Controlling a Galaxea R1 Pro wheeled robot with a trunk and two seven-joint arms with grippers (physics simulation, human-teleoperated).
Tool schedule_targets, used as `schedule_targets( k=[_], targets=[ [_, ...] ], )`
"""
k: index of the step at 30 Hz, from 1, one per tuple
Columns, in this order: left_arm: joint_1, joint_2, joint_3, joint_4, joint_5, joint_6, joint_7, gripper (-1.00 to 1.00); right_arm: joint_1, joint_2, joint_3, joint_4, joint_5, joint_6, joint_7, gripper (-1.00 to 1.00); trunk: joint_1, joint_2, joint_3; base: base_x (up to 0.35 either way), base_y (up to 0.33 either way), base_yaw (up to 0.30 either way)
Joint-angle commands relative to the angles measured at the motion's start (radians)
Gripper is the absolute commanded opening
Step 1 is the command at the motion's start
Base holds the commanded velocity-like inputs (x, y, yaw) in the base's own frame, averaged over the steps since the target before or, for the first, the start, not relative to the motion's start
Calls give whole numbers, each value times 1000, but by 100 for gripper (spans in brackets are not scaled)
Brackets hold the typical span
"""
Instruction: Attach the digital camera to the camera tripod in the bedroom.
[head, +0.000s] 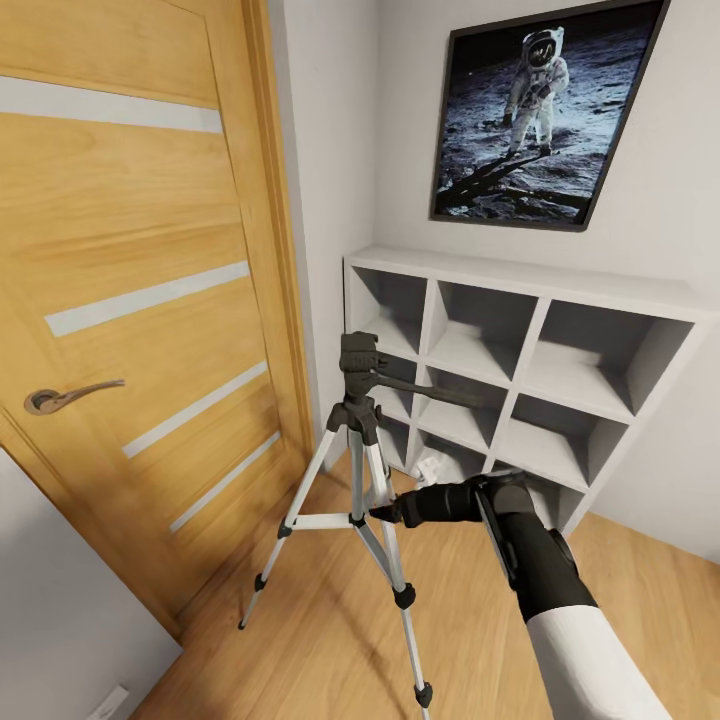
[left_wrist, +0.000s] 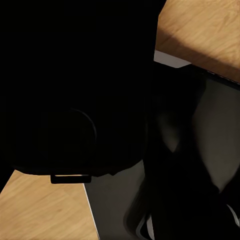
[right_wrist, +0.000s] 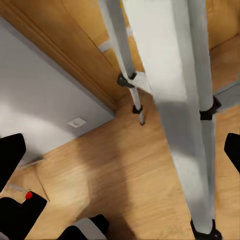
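Though left wrist view is black | right tool (head: 385, 514) meets camera tripod (head: 357, 470)

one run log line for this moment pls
scene: bedroom, oak door, cube shelf | camera tripod: standing on wood floor | right gripper: open, at a tripod leg | digital camera: partly seen | attach: not done

one camera tripod (head: 362, 470), one door (head: 130, 300), one poster (head: 540, 110), one cube shelf (head: 640, 300)
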Motion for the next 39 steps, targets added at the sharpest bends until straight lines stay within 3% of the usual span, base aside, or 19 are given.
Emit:
schedule_targets(
  k=[1,9,10,12,16,23,30,39],
  targets=[
    [0,0,-8,-1,4,-1,3,-100,-1,9,-1,1,13,2,8,100,1,-2,-2,0,0,0],
    [0,0,-8,-1,5,-1,3,-100,-1,33,-5,8,13,-7,-34,100,1,-2,-2,0,0,0],
    [0,0,-8,-1,5,-1,3,-100,-1,35,-7,11,11,-47,-85,100,1,-2,-2,0,0,0],
    [0,0,-8,-1,5,-1,3,-100,-1,35,-8,12,10,-91,-123,100,1,-2,-2,0,0,0],
    [0,0,-8,-1,4,-1,3,-100,-1,35,-8,12,10,-132,-150,100,1,-2,-2,0,0,0],
    [0,0,-8,-1,4,-1,3,-100,-1,35,-8,19,7,-185,-165,100,1,-2,-2,0,0,0],
    [0,0,-8,-1,4,-1,3,-100,-1,37,-8,122,5,-298,-179,100,1,-2,-2,0,0,0],
    [0,0,-8,-1,5,-1,3,-100,-1,52,-10,156,-5,-364,-186,100,1,-2,-2,0,0,0]
  ],
)
